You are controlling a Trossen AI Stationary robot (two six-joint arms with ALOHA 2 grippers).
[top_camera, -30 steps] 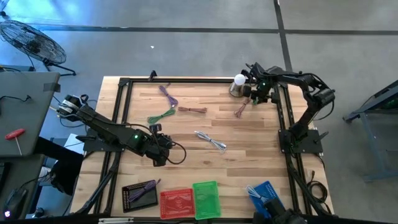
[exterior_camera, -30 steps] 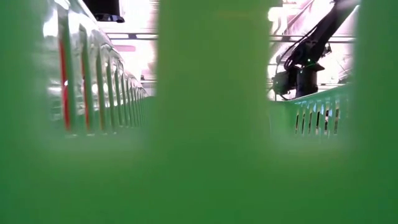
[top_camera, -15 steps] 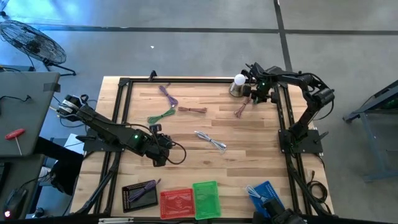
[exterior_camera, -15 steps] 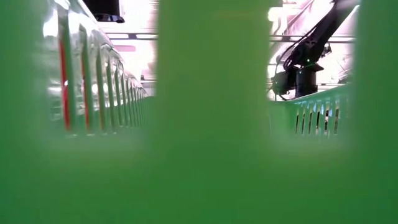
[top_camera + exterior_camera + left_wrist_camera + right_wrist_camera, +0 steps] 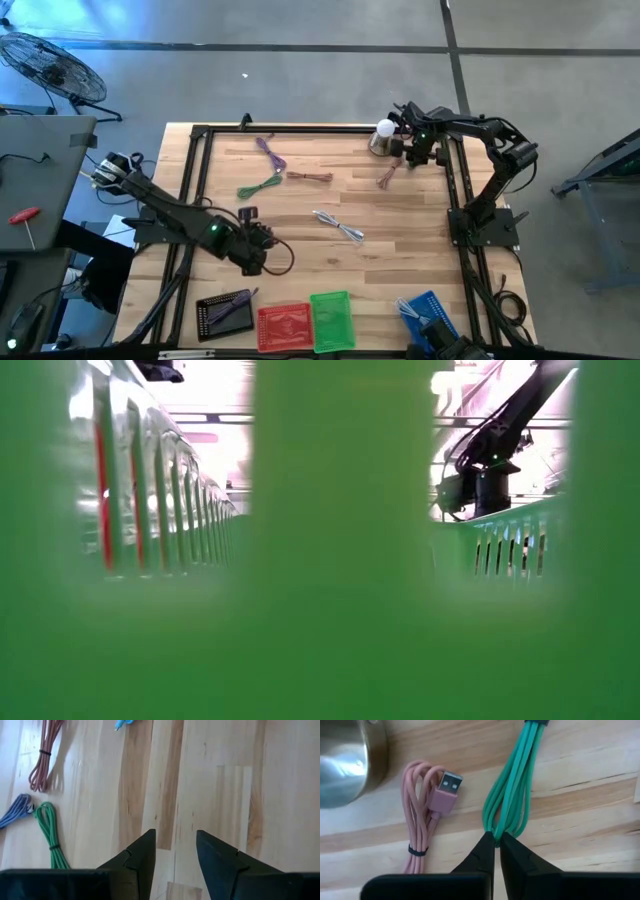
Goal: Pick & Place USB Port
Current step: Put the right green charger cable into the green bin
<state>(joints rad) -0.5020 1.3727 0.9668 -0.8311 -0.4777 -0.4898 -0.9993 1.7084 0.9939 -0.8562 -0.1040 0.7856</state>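
In the right wrist view my right gripper [image 5: 496,836] is shut on a teal coiled cable [image 5: 516,780] that lies on the wood at the table's far right. Beside it lies a pink coiled cable [image 5: 422,815] with its USB plug [image 5: 446,790] flat on the wood. In the high view that gripper [image 5: 415,152] hides the teal cable. My left gripper [image 5: 175,845] stands open over bare wood near the table's left middle [image 5: 252,250], with nothing between its fingers. My right gripper pinches the looped end of the teal cable [image 5: 496,831] between its two fingertips, taking several strands at the bend. The fingers come from above, pointing down. The rest of the bundle lies on the table, stretching away from the fingers.
A shiny metal vessel [image 5: 345,755] stands close to the pink cable. Purple [image 5: 268,152], green [image 5: 258,187], brown [image 5: 310,177] and white [image 5: 338,227] cables lie mid-table. Black [image 5: 225,310], red [image 5: 284,325], green [image 5: 332,320] and blue [image 5: 425,310] bins line the near edge.
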